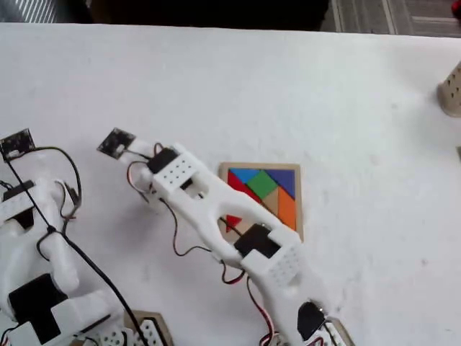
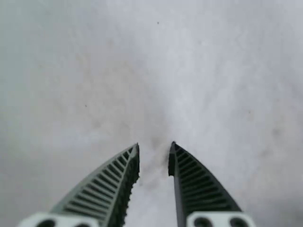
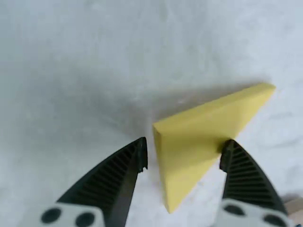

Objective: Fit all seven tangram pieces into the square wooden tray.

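Note:
A yellow triangle piece [image 3: 203, 127] lies on the white table between the fingers of my right gripper [image 3: 184, 144], which is open around it. One finger [image 3: 241, 175] touches the piece's edge and the other [image 3: 118, 175] stands a little off it. The square wooden tray [image 1: 296, 189] sits mid-table and holds blue, green, red, orange and purple pieces. The right arm [image 1: 216, 209] crosses the tray's near left corner, where a small red triangle [image 1: 232, 221] shows beside it. My left gripper [image 2: 154, 146] hovers over bare table, its fingers slightly apart with nothing between them.
The left arm [image 1: 36, 267] is folded at the table's near left, with black cables looping around it. A pale wooden object [image 1: 451, 90] stands at the far right edge. White table extends behind and to the right of the tray.

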Tool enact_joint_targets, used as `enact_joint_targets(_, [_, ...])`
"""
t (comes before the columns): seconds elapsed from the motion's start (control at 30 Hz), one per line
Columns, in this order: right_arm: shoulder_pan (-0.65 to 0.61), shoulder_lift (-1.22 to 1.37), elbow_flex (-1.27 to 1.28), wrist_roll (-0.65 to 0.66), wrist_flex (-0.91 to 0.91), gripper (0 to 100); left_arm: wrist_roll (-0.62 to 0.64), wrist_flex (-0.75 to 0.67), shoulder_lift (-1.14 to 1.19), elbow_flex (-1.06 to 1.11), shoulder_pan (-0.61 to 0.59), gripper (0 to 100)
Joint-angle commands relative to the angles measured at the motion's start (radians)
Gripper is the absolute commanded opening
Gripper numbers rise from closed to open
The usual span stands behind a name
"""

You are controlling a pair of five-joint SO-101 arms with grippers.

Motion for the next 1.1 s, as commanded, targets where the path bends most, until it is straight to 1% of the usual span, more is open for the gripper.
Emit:
enact_joint_targets(0.0, [0.012,0.001,-0.011,0.021,0.015,24.4,-0.011,-0.015,-0.042,0.002,0.007,13])
enact_joint_targets(0.1, [0.015,0.001,-0.011,0.055,0.016,24.4,-0.011,-0.015,-0.042,0.002,0.007,13])
enact_joint_targets(0.2, [0.015,0.001,-0.011,0.058,0.015,23.6,-0.011,-0.015,-0.042,0.002,0.005,13])
enact_joint_targets(0.27, [0.025,0.001,-0.011,0.054,0.013,17.7,-0.011,-0.014,-0.042,0.002,0.005,13])
enact_joint_targets(0.4, [0.074,0.001,-0.011,0.002,-0.015,1.2,-0.011,-0.014,-0.042,0.003,0.005,13])
enact_joint_targets(0.47, [0.088,0.001,-0.011,-0.003,-0.016,2.7,-0.011,-0.014,-0.042,0.003,0.005,13])
enact_joint_targets(0.77, [0.102,-0.015,-0.006,-0.003,0.004,1.9,-0.011,-0.014,-0.042,0.003,0.005,13])
enact_joint_targets(0.9, [0.087,-0.116,-0.006,-0.017,0.062,2.6,-0.011,-0.017,-0.042,0.002,0.005,13])
enact_joint_targets(0.97, [0.061,-0.166,-0.006,-0.064,0.064,6.5,-0.008,-0.020,-0.042,-0.002,-0.013,13])
enact_joint_targets(1.07, [0.007,-0.174,-0.005,-0.078,0.013,18.9,-0.002,-0.023,-0.047,-0.006,-0.064,13])
